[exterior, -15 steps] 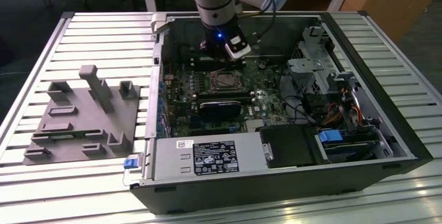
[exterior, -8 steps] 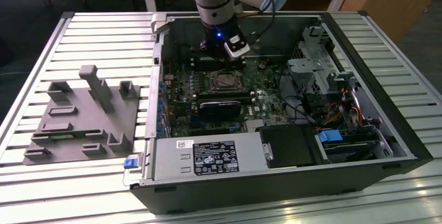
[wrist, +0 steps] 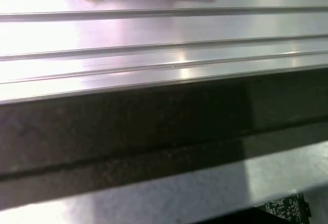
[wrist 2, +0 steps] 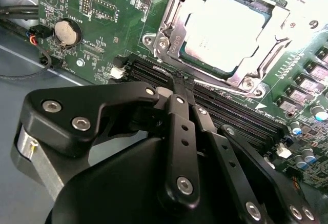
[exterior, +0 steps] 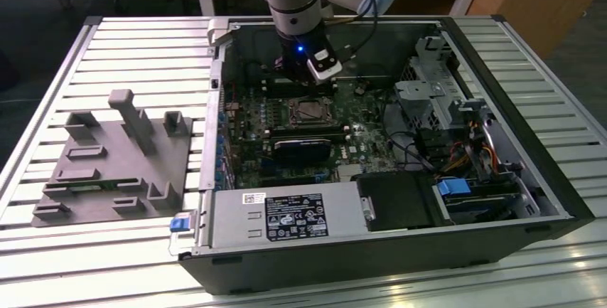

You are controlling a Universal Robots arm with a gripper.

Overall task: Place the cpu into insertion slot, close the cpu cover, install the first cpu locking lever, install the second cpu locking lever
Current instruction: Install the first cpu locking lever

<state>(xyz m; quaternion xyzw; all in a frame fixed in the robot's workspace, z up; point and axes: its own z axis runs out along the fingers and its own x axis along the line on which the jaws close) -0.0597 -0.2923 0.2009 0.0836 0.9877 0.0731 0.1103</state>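
The cpu [wrist 2: 225,29], a silver-grey square, lies in the insertion slot [exterior: 308,112] on the green board. The cpu cover [wrist 2: 279,32], a silvery frame, lies flat over the chip's edges. A thin metal locking lever [wrist 2: 225,86] runs along the socket's edge that faces the gripper. My gripper [wrist 2: 179,80] has its black fingers [wrist 2: 177,131] pressed together, shut, with the tip right at that lever's end by the socket's corner. I cannot tell whether it touches the lever. In the exterior view the gripper [exterior: 320,75] hangs inside the open computer case just behind the socket.
Long black memory slots [wrist 2: 148,70] and a coin battery [wrist 2: 66,32] lie close to the fingertip. A black block [exterior: 303,148] sits in front of the socket and a drive cage [exterior: 431,94] is on the exterior view's right. A grey fixture tray [exterior: 114,158] rests on the slatted table [wrist: 164,34].
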